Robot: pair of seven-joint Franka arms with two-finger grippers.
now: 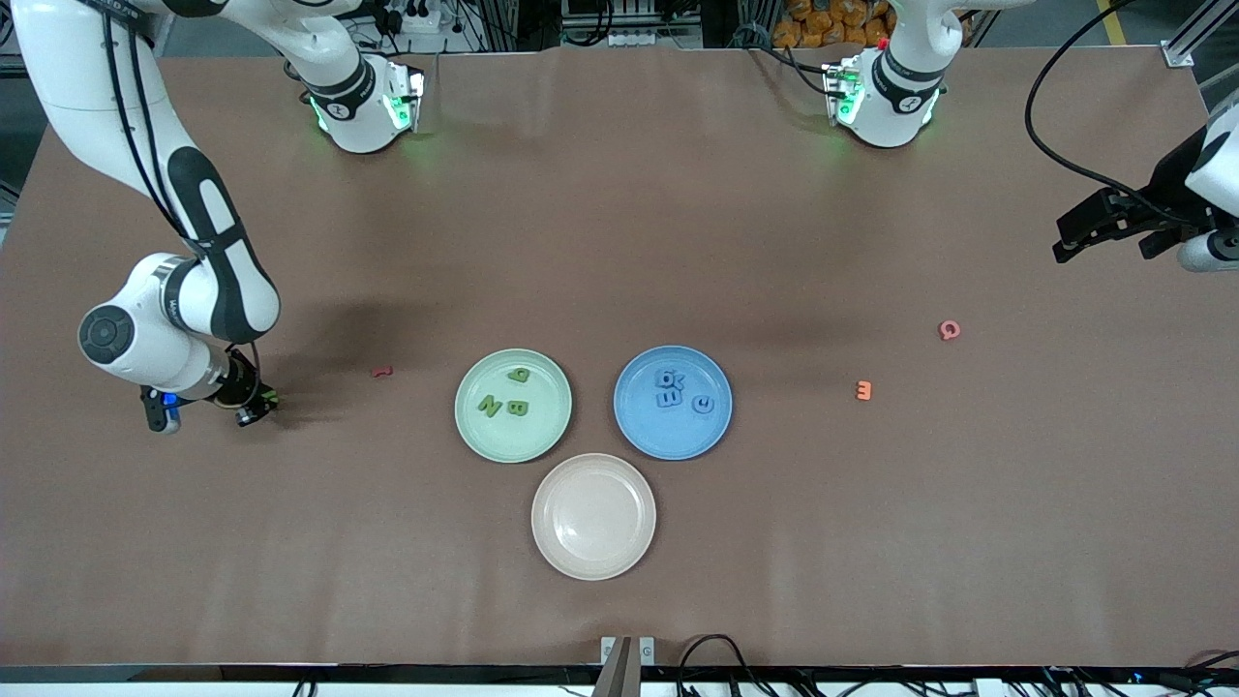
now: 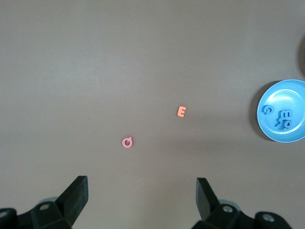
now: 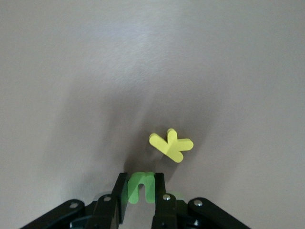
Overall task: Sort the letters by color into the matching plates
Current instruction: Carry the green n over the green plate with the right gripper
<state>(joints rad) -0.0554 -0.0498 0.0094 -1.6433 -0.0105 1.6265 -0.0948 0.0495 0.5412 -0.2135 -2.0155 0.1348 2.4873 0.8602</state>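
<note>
My right gripper (image 3: pixel 141 180) is shut on a small green letter (image 3: pixel 142 187), low over the table at the right arm's end (image 1: pixel 254 409). A yellow letter K (image 3: pixel 170 144) lies on the table just beside it. The pale green plate (image 1: pixel 542 438) holds three green letters, among them N (image 1: pixel 489 407) and B (image 1: pixel 517 408). The blue plate (image 1: pixel 658 438) (image 2: pixel 286 91) holds several blue letters. The beige plate (image 1: pixel 593 516) holds nothing. My left gripper (image 1: pixel 1103 250) (image 2: pixel 143 191) hangs open and holds nothing, high over the left arm's end of the table.
Besides the yellow K, three loose letters lie on the brown table. A red one (image 1: pixel 382 371) is between the green plate and my right gripper. An orange E (image 1: pixel 864 390) (image 2: pixel 181 111) and a pink Q (image 1: pixel 950 330) (image 2: pixel 127 142) are toward the left arm's end.
</note>
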